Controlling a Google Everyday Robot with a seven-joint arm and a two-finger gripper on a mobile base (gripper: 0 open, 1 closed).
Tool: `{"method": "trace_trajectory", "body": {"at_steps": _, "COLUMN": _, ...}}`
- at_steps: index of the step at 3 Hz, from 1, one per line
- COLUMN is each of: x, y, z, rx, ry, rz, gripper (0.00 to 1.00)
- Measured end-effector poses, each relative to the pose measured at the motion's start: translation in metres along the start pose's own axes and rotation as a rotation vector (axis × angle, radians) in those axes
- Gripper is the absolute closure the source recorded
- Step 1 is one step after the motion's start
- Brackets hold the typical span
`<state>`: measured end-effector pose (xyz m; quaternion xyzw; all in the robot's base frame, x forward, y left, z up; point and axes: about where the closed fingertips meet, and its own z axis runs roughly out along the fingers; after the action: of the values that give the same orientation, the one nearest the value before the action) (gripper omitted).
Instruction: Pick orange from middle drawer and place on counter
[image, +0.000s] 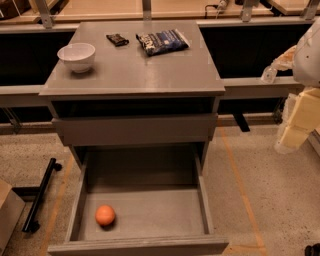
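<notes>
The orange (105, 215) lies on the floor of the open middle drawer (150, 215), near its front left corner. The drawer is pulled out towards me below the grey cabinet. The counter (135, 70) is the cabinet's flat grey top. My gripper (296, 122) shows as cream-coloured parts at the right edge. It is beside the cabinet above drawer height, well away from the orange and holding nothing that I can see.
On the counter stand a white bowl (76, 56) at the left, a small dark packet (117, 39) and a blue chip bag (162, 41) at the back. A shut drawer front (135, 129) sits above the open drawer. A black bar (40, 195) and a cardboard box (7, 212) lie on the floor at the left.
</notes>
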<state>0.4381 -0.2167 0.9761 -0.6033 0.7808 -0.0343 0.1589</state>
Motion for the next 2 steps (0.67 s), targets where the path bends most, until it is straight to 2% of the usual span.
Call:
{"method": "trace_trajectory", "body": {"at_steps": 1, "x": 0.000, "y": 0.000, "z": 0.000, "rx": 0.000, "ry": 0.000, "rz": 0.000, "gripper": 0.00}}
{"method": "trace_trajectory", "body": {"at_steps": 2, "x": -0.004, "y": 0.002, "z": 0.014, "rx": 0.005, "ry": -0.037, "rz": -0.023, "gripper": 0.00}}
